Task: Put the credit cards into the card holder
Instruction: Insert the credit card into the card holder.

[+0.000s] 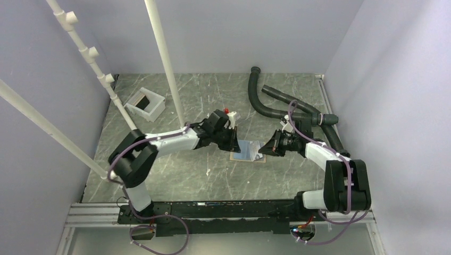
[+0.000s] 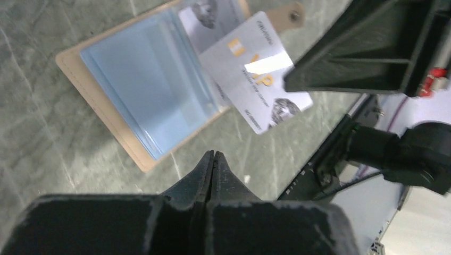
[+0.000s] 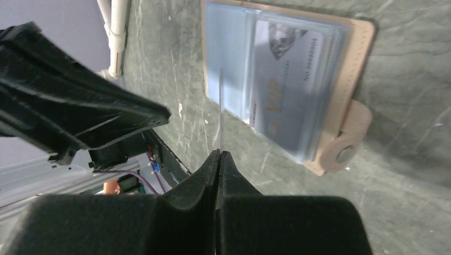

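Found card holder (image 2: 138,95) opened flat on table (image 1: 213,175) between both arms, pale blue pockets upward, apparently so the slots face incoming cards; observed one credit card (image 3: 287,90) seated behind the clear pocket on the side nearest snap tab (image 3: 345,151); recorded right gripper (image 3: 219,155) pinched tight on a second card (image 2: 255,74), taken by its rear edge and angled with the leading corner at the pocket mouth, evidently for sliding in; cannot confirm whether that corner has entered; noted left gripper (image 2: 213,156) closed on nothing, tips low just beside the holder's edge, probably stationed to steady it against shifting; judged insertion in hand, not complete.
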Tool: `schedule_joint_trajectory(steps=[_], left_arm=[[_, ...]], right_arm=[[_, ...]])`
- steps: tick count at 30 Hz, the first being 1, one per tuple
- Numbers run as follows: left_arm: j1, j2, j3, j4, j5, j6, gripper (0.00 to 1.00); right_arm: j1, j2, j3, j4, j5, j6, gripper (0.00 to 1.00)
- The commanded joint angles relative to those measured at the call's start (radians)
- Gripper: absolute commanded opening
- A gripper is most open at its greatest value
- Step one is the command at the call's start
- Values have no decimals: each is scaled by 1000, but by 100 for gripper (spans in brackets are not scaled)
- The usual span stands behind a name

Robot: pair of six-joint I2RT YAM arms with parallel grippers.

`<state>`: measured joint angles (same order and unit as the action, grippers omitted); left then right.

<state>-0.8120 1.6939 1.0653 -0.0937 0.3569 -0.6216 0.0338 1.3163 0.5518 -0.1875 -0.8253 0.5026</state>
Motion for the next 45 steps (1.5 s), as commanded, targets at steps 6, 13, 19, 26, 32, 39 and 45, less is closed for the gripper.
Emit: schedule_joint_trajectory(steps=[6, 13, 19, 26, 32, 39, 45], left_arm=[[7, 206, 161, -85, -108, -2, 0], [26, 254, 136, -99, -124, -29, 0], [32, 259, 115, -89, -118, -48, 0], [31, 260, 92, -81, -111, -67, 0], [32, 262, 88, -81, -105, -69, 0], [34, 260, 93, -88, -104, -67, 0], [34, 263, 97, -93, -102, -62, 0]], right_arm=[[-58, 105, -45, 224, -112, 24, 0], [-60, 148, -70, 266, -93, 19, 0], [-60, 181, -76, 310, -100, 30, 0], [-58, 199, -84, 360, -117, 42, 0], [-50, 213, -90, 413, -142, 58, 0], [-39, 247, -93, 466, -156, 71, 0], [-13, 282, -74, 482, -145, 60, 0]])
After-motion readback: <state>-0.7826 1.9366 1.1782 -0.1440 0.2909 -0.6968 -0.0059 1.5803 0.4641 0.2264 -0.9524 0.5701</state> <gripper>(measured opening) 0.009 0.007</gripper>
